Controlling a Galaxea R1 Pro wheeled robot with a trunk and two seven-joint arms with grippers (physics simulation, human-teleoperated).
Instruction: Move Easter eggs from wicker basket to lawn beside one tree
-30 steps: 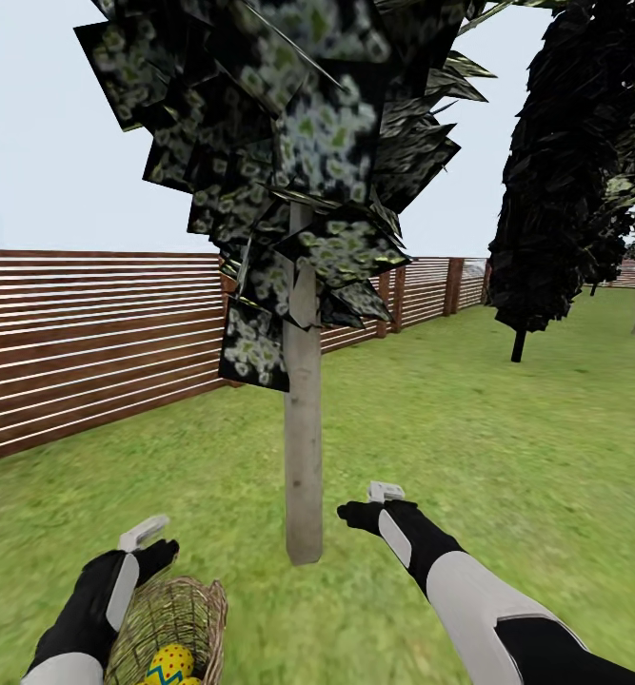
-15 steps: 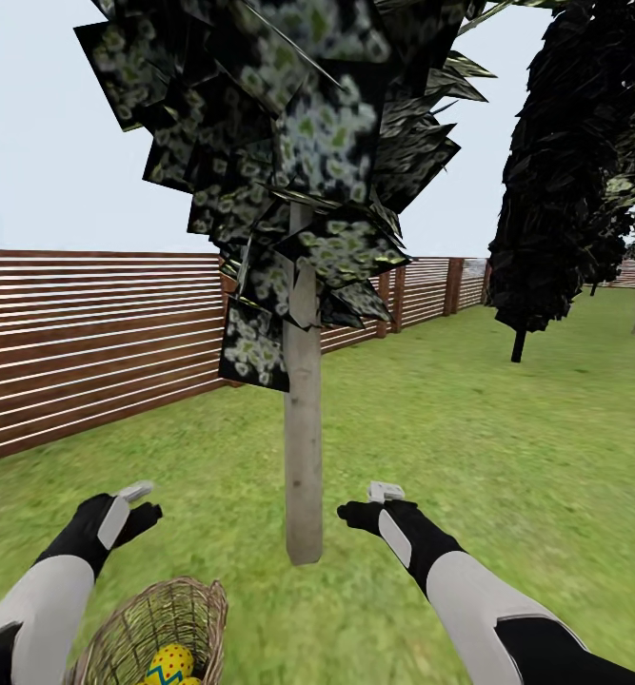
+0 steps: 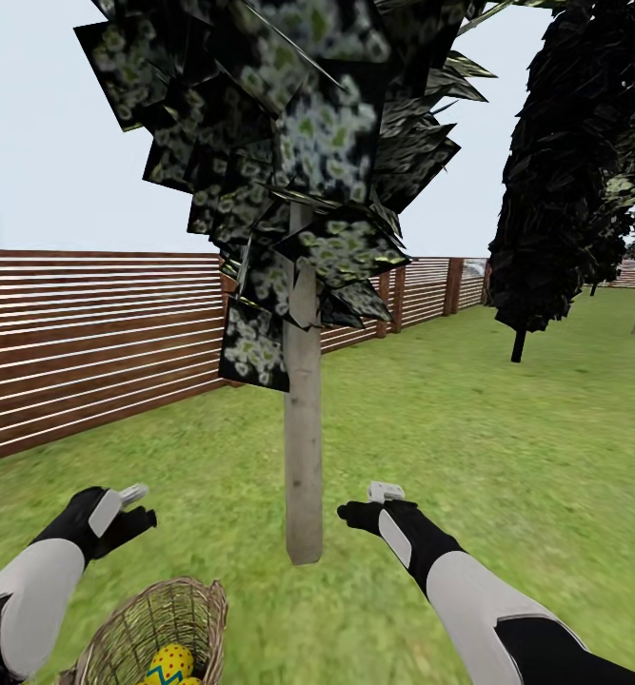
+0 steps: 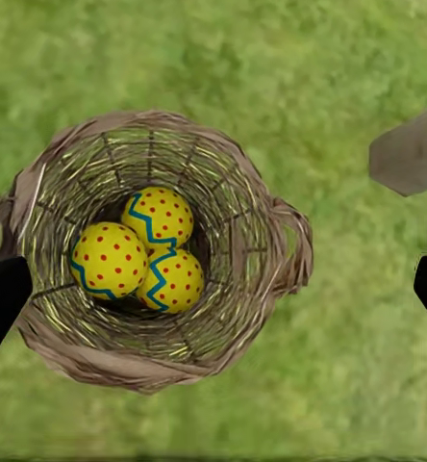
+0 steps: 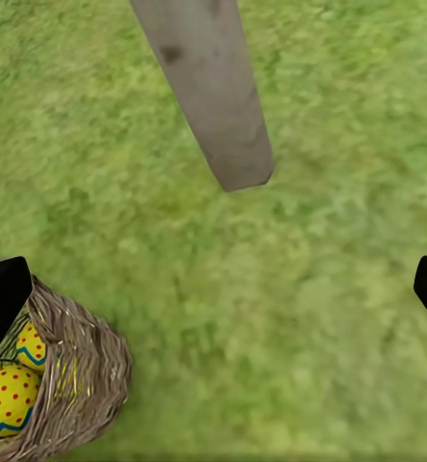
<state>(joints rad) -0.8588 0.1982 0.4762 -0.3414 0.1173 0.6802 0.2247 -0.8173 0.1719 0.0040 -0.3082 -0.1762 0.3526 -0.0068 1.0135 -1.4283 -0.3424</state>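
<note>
Jaws apart above upright wicker basket (image 4: 257,241)

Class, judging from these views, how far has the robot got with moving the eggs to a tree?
Done: the wicker basket sits on the lawn near the tree. In hand: nothing; the left gripper and right gripper are open and empty above the grass. Left: all three Easter eggs lie in the basket, so each must be lifted out and set by the trunk.
</note>
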